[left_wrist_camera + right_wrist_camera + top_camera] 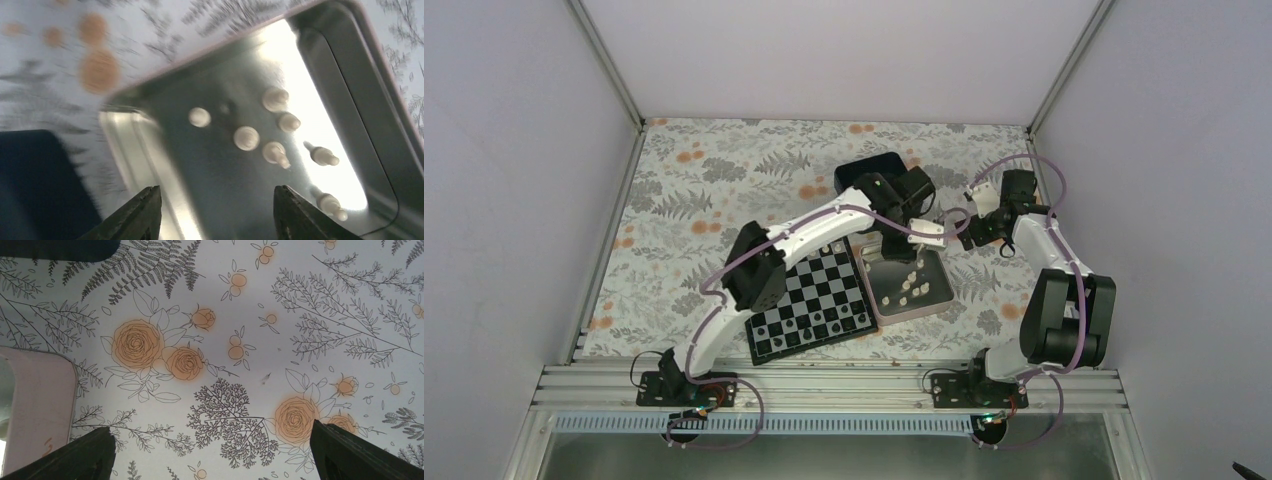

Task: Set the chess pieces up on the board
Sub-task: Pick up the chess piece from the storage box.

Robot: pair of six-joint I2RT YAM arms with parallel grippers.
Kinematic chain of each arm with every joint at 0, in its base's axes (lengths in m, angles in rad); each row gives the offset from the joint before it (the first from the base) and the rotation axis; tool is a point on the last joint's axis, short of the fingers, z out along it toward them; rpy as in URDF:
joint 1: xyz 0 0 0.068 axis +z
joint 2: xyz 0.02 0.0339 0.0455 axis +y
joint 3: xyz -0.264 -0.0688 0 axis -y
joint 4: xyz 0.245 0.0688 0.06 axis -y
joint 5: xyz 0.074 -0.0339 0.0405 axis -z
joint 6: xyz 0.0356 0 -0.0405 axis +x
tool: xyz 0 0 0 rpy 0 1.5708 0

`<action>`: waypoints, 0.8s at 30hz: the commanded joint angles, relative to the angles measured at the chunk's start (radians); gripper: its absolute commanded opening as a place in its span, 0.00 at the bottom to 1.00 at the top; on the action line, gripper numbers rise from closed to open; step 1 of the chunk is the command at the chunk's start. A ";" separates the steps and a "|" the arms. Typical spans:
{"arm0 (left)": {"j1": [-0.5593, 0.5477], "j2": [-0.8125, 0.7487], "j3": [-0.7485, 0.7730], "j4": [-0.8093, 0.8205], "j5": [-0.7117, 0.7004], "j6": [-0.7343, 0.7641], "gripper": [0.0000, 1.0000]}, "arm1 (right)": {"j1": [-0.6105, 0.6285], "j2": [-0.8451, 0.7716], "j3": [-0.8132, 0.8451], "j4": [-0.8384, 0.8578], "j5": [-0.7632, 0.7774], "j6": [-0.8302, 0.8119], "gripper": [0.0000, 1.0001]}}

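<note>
The black-and-grey board [809, 300] lies near the left arm. Just to its right is a silver tin [936, 272] holding several cream chess pieces [907, 286]. In the left wrist view the pieces [246, 138] stand scattered on the tin's floor [210, 170], all upright. My left gripper [217, 210] hovers over the tin, open, with nothing between its fingers. My right gripper [212, 450] is open wide above the floral cloth, just right of the tin's pink-rimmed corner [37, 405], and holds nothing.
A dark blue box [871, 172] stands behind the tin, its edge [55, 246] at the top left of the right wrist view. Tiny black pieces [809, 325] stand along the board's near rows. The metal rail [824, 385] runs along the table's near edge.
</note>
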State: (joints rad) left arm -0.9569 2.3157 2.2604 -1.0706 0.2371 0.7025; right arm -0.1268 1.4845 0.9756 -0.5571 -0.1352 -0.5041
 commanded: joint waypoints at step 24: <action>-0.048 0.138 -0.012 -0.083 0.076 -0.011 0.43 | -0.005 0.009 0.015 -0.019 -0.031 -0.017 1.00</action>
State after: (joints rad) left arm -0.9958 2.4081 2.1914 -1.1393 0.3042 0.6949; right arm -0.1265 1.4883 0.9756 -0.5663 -0.1455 -0.5079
